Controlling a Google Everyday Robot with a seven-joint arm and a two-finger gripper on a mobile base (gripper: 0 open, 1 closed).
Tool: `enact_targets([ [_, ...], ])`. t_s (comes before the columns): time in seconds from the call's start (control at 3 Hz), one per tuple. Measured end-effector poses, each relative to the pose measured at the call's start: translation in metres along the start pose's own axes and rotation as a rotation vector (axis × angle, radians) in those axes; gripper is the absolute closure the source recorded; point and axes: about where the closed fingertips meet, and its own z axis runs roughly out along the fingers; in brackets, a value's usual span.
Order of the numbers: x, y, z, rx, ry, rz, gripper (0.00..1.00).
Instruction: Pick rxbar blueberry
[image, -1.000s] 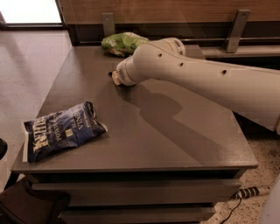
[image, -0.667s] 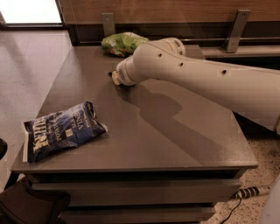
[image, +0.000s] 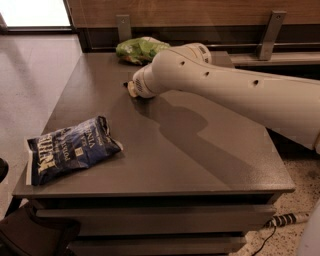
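Observation:
My white arm reaches across the grey table (image: 165, 150) from the right. Its wrist end sits low over the far middle of the tabletop, and the gripper (image: 128, 87) is almost wholly hidden behind it; only a small dark tip shows at its left edge. The rxbar blueberry is hidden from view. A large blue chip bag (image: 70, 148) with white lettering lies flat near the front left corner, well apart from the arm. A green chip bag (image: 140, 49) lies at the far edge, just behind the arm.
A wooden wall with metal brackets (image: 270, 32) runs behind the table. Tiled floor (image: 35, 70) lies to the left. A power strip and cable (image: 285, 220) lie on the floor at the front right. The table edge drops off at the front.

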Motion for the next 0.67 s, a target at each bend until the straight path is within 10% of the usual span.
enact_targets([
  [0.67,0.0,0.0001,0.0,0.0,0.0,0.0,1.0],
])
